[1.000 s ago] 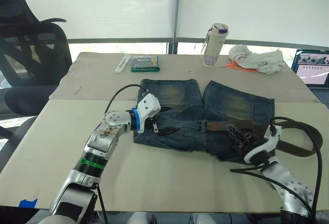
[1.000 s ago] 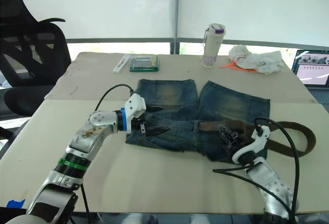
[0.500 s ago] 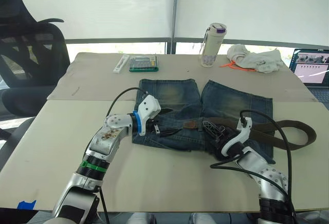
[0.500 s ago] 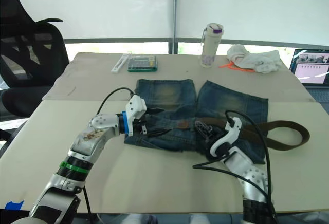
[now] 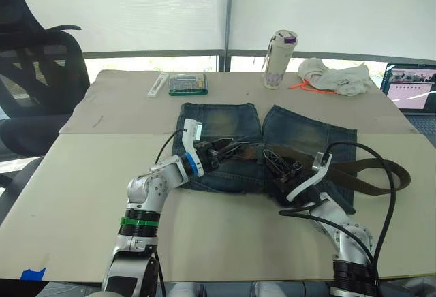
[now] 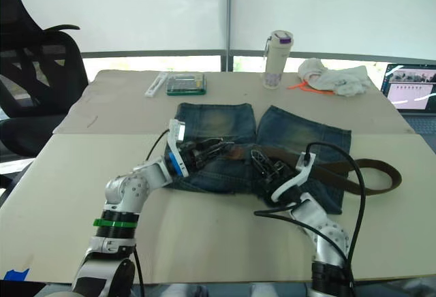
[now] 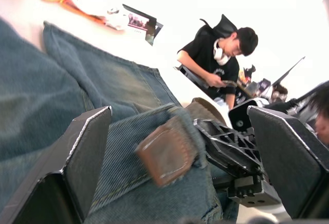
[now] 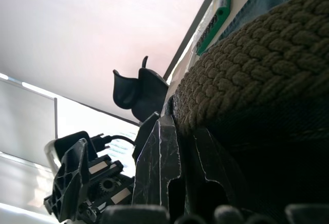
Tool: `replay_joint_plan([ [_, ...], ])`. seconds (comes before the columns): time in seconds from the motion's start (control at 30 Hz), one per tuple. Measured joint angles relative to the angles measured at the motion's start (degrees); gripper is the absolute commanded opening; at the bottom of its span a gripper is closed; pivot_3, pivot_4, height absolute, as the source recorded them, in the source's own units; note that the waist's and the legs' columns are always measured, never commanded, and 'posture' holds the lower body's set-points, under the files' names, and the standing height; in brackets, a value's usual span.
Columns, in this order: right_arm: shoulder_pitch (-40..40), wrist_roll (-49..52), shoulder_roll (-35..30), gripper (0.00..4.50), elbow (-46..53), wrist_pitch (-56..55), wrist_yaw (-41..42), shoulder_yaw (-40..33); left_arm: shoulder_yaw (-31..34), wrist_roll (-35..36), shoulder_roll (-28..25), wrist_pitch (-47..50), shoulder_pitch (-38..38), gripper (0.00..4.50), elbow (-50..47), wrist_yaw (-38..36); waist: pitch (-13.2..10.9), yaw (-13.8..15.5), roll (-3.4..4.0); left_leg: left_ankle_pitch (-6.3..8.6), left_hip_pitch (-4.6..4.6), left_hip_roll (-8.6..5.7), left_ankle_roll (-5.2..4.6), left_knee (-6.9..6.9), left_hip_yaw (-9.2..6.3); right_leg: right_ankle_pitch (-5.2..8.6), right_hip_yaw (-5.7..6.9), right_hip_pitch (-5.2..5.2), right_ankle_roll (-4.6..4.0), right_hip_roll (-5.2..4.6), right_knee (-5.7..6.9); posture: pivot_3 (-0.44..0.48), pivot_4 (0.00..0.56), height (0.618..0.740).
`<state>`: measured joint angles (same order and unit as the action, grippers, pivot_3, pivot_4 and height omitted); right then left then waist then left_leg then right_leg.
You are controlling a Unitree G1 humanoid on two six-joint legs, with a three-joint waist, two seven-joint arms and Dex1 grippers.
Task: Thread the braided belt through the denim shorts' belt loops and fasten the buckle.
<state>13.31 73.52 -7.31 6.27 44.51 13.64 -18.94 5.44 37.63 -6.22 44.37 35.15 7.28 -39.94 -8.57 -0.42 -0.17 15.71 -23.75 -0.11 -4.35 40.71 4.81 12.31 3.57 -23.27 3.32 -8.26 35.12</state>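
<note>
Brown leather tip of the braided belt (image 7: 167, 152) between the wide-open left hand's (image 7: 180, 147) fingers, seemingly untouched.

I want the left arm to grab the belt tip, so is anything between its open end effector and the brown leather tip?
Nothing visible: the brown leather belt tip lies between the left end effector fingers, poking from a blue denim belt loop.

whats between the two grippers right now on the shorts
In the left wrist view, the leather tip of the braided belt, poking through denim on the shorts, lies between the left gripper and right gripper.
</note>
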Motion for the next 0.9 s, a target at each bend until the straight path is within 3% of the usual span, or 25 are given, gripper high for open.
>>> replay_joint_plan([
  [0.13,0.18,-0.12,-0.05,0.0,0.02,0.0,0.76,0.18,-1.24,1.19,2.25,1.94,-0.03,4.49,-0.38,0.33,0.0,0.08,0.0,0.0,0.0,-0.01,0.0,0.0,0.01,0.0,0.0,0.01,0.0,0.0,-0.02,0.0,0.15,0.737],
  [0.47,-0.02,-0.95,-0.04,0.0,1.73,-0.49,0.87,0.56,-1.85,2.41,2.96,2.09,-0.28,1.34,-1.12,0.67,0.0,-0.14,0.0,-0.02,0.0,0.0,0.03,-0.01,0.0,0.0,-0.02,0.0,-0.01,0.01,-0.02,0.0,0.15,0.737],
  [0.6,-0.64,-3.31,-1.23,1.47,2.24,-0.71,2.27,1.34,-1.88,2.09,2.73,1.72,-0.29,0.0,-1.1,1.11,0.0,-0.06,0.0,-0.01,0.0,-0.01,0.02,0.0,0.0,0.0,-0.02,0.0,-0.01,0.01,-0.03,0.0,0.15,0.737],
  [0.7,-1.59,-5.56,-3.55,2.44,3.6,-0.77,4.14,2.44,-2.78,0.51,2.11,0.42,-0.3,0.0,-1.02,1.24,0.0,0.03,0.0,-0.01,-0.01,-0.02,0.02,0.0,0.01,0.0,-0.02,0.0,-0.01,0.01,-0.04,0.0,0.15,0.737],
  [0.83,-5.8,-11.74,-13.31,3.83,8.19,-0.67,9.27,4.64,-5.95,-3.35,-0.1,-2.22,-0.71,0.0,-1.19,1.19,0.0,0.41,0.0,0.01,-0.01,-0.04,-0.01,0.0,0.02,0.0,-0.02,0.02,-0.01,0.0,-0.07,0.0,0.15,0.737],
  [0.9,-9.0,-12.74,-20.44,3.83,10.77,-0.21,12.88,3.69,-6.86,-4.95,-2.05,-3.08,-1.69,0.0,-1.84,0.97,-0.01,0.61,0.0,0.03,-0.01,-0.02,-0.05,0.0,0.03,0.0,-0.03,0.02,-0.01,-0.02,-0.1,0.0,0.15,0.737],
])
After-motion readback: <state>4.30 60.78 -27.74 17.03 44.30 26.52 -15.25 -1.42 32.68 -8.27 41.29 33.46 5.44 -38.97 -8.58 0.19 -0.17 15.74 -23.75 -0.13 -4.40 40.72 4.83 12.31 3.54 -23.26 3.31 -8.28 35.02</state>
